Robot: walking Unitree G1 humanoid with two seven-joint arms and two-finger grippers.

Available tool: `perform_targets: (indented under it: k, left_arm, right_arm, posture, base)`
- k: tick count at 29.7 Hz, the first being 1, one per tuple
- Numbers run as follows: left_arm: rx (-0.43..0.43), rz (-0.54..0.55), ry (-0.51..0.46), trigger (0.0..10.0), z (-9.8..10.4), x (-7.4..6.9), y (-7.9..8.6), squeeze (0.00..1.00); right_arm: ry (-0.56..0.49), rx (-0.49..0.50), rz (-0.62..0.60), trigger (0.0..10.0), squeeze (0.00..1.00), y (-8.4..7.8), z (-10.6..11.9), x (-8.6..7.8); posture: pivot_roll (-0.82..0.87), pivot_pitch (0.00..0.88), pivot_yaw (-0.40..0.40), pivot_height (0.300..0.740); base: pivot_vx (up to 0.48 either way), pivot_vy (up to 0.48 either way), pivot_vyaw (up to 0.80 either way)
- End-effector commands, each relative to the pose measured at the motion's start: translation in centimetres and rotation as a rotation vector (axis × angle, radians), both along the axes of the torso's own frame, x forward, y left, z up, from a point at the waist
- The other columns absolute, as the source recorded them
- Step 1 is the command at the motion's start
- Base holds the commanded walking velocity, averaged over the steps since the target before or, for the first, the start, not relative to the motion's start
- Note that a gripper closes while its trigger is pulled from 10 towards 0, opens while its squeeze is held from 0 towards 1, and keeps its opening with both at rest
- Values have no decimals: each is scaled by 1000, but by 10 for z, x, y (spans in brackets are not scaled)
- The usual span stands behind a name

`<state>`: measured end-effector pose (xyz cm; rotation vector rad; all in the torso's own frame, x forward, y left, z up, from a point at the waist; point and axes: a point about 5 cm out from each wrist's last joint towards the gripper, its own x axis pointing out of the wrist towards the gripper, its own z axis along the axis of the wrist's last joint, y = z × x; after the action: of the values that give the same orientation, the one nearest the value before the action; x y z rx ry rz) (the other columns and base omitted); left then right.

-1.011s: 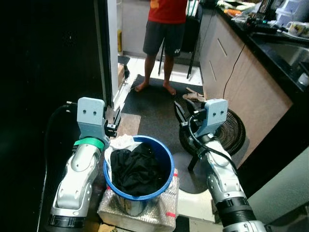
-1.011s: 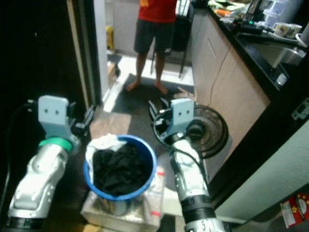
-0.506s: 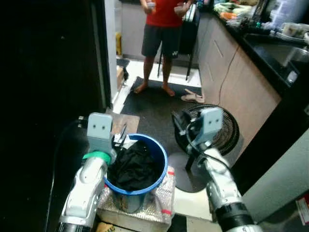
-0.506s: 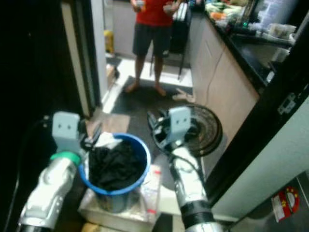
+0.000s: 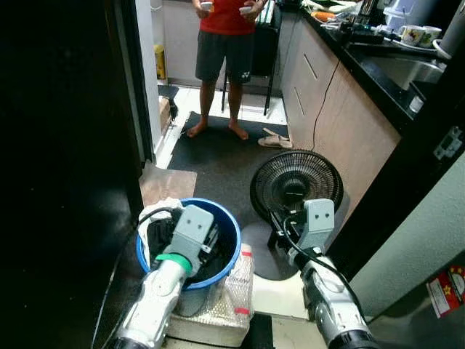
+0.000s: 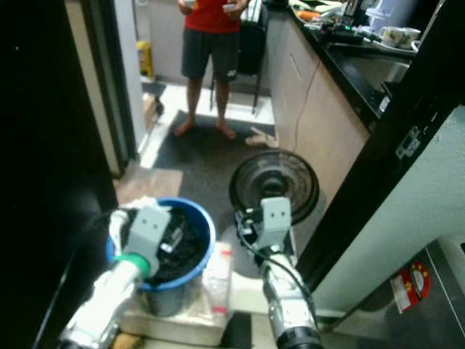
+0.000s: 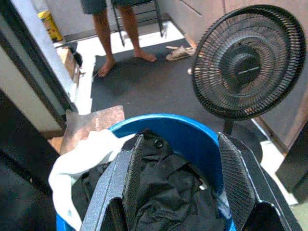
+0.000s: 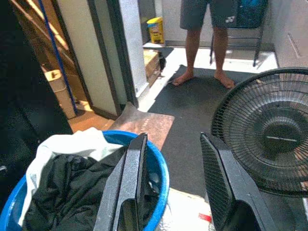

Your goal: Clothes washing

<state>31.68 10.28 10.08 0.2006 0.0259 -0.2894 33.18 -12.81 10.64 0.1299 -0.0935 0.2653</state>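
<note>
A blue bucket (image 5: pixel 231 240) stands on a bubble-wrapped package (image 5: pixel 234 298) on the floor in front of me. It holds black clothes (image 7: pixel 168 192), and a white cloth (image 7: pixel 82 159) hangs over its far-left rim. My left gripper (image 7: pixel 180 139) is open just above the bucket's near side, fingers pointing over the black clothes with nothing between them. My right gripper (image 8: pixel 173 137) is open and empty to the right of the bucket, low in front of a floor fan (image 5: pixel 296 185).
A person (image 5: pixel 227 43) stands barefoot at the far end of a dark mat (image 5: pixel 218 160), with sandals (image 5: pixel 275 139) nearby. A kitchen counter (image 5: pixel 378 65) runs along the right. A dark door edge (image 5: pixel 131 109) bounds the left. A white appliance wall (image 5: pixel 429 247) is near right.
The camera has turned to the right and the view has shifted. Both arms have dropped lower. My left gripper has come from beside the bucket's left rim to over its contents.
</note>
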Motion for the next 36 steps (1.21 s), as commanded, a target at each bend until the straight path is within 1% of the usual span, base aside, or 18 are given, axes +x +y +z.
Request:
perform_targets:
  k: [1,2,3,4,6,8,9,11,13,15,18,19,22,23,25,26,29,36]
  left_arm:
    - [-29,13,70,10000,-18,-6,0,0]
    - [-29,13,70,10000,-18,-6,0,0]
    - [-32,39,167,10000,-34,-10,4,0]
    - [-32,39,167,10000,-34,-10,4,0]
    - [3,91,299,10000,-61,-25,18,0]
    - [21,107,329,10000,-67,-30,23,0]
    - [-51,147,368,10000,-72,-37,33,0]
    - [-67,160,361,10000,-74,-41,39,0]
    - [-32,149,352,10000,-77,-46,46,0]
    - [55,101,357,10000,-86,-55,55,0]
    - [80,80,357,10000,-90,-58,59,0]
    - [114,67,361,10000,-96,-61,63,0]
    - [158,130,505,10000,-130,-78,78,0]
    - [158,130,505,10000,-130,-78,78,0]
    - [171,181,593,10000,-146,-92,84,0]
    - [171,181,593,10000,-146,-92,84,0]
    - [153,222,658,10000,-158,-104,84,0]
    - [137,186,620,10000,-155,-99,76,0]
  right_arm:
    - [42,-6,15,10000,0,3,-14,-6]
    - [42,-6,15,10000,0,3,-14,-6]
    - [68,-8,21,10000,0,5,-21,-8]
    - [68,-8,21,10000,0,5,-21,-8]
    - [133,-14,23,10000,0,6,-37,-14]
    - [152,-17,21,10000,0,5,-42,-16]
    - [189,-19,11,10000,0,5,-50,-20]
    - [212,-12,-3,10000,0,4,-55,-22]
    - [242,-7,-23,10000,0,3,-60,-23]
    - [304,6,-60,10000,0,1,-71,-27]
    - [339,-5,-72,10000,0,0,-78,-29]
    - [380,-37,-71,10000,0,-3,-87,-35]
    - [568,-133,-43,10000,0,-20,-125,-63]
    - [568,-133,-43,10000,0,-20,-125,-63]
    - [680,-133,-75,10000,0,-33,-143,-81]
    - [680,-133,-75,10000,0,-33,-143,-81]
    - [789,-106,-125,10000,0,-44,-159,-101]
    - [750,-71,-94,10000,0,-36,-155,-96]
  posture:
    - [42,47,-27,740]
    - [42,47,-27,740]
    - [42,47,-27,740]
    - [42,47,-27,740]
    - [41,42,-26,740]
    - [41,38,-24,740]
    - [39,30,-23,740]
    - [39,10,-16,740]
    - [38,0,-9,740]
    - [32,0,4,740]
    - [27,0,9,740]
    - [25,0,11,740]
    - [15,0,-1,740]
    - [15,0,-1,740]
    - [15,0,-14,740]
    - [15,0,-14,740]
    - [17,0,-29,740]
    - [7,0,-20,740]
  base:
    - [0,0,0]
    - [0,0,0]
    - [0,0,0]
    - [0,0,0]
    - [0,0,0]
    - [0,0,0]
    - [0,0,0]
    - [0,0,0]
    - [0,0,0]
    - [0,0,0]
    - [0,0,0]
    - [0,0,0]
    - [0,0,0]
    - [0,0,0]
    - [0,0,0]
    - [0,0,0]
    - [0,0,0]
    - [0,0,0]
